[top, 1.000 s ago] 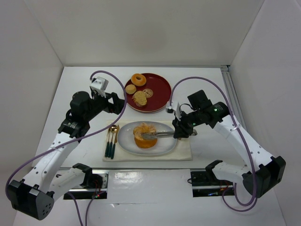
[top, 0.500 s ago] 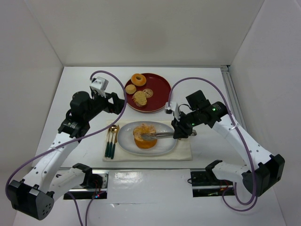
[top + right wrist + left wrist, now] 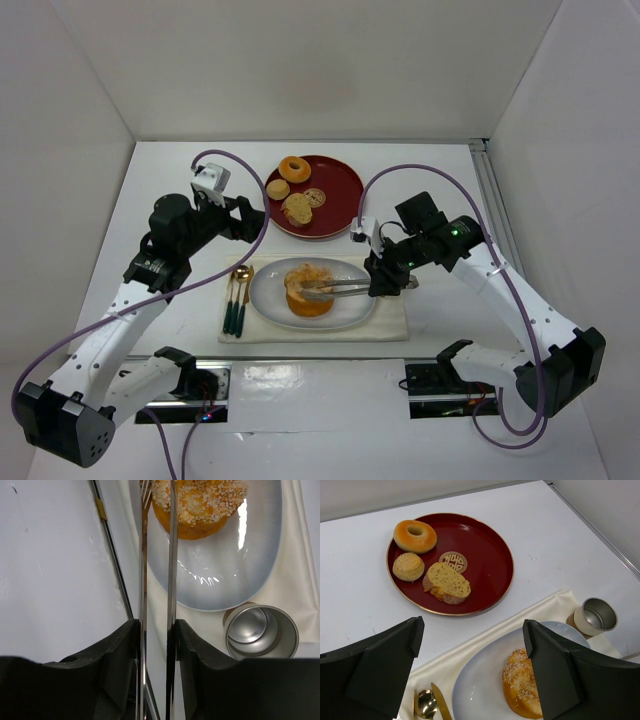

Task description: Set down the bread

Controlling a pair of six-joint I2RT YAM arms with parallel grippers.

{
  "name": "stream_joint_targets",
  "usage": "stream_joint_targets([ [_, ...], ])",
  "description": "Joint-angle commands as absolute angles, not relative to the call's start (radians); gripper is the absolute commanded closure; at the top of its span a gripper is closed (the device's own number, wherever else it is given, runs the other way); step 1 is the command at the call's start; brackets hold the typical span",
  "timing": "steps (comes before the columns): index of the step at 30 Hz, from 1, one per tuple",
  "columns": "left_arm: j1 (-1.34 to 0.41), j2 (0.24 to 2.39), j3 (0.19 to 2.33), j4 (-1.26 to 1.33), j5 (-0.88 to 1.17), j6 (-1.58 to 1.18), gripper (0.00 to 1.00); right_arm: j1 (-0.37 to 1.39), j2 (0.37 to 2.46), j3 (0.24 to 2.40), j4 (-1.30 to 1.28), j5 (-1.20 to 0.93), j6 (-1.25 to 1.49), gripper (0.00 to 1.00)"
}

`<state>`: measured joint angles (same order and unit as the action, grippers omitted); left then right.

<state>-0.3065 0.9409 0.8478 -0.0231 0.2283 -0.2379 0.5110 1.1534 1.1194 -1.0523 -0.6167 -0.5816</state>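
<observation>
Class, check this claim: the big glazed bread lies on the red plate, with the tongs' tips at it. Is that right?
No. The bread lies on the pale oval plate, not the red plate. The top external view shows this. The tips of the tongs are indeed at it.

red plate (image 3: 490,555): 3 items – ring donut (image 3: 415,536), bun (image 3: 408,566), slice (image 3: 447,583) | steel cup (image 3: 594,616), spoon (image 3: 425,703) on cloth (image 3: 540,611) | tongs (image 3: 144,590)

Bread (image 3: 200,505) orange-golden, pale-speckled top; oval plate (image 3: 210,580) grey-blue; round tray (image 3: 485,555) dark red, gold-rimmed.
</observation>
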Motion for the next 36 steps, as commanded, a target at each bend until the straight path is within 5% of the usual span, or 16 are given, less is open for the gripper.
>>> stream_joint_targets([
  [1,-0.311,0.922,0.845,0.012,0.222,-0.224,0.00,0.518,1.152,1.140,-1.062,-0.615,-0.589,0.55],
  [36,-0.311,0.913,0.845,0.012,0.213,-0.224,0.00,0.518,1.124,1.292,-1.063,-0.559,-0.557,0.50],
])
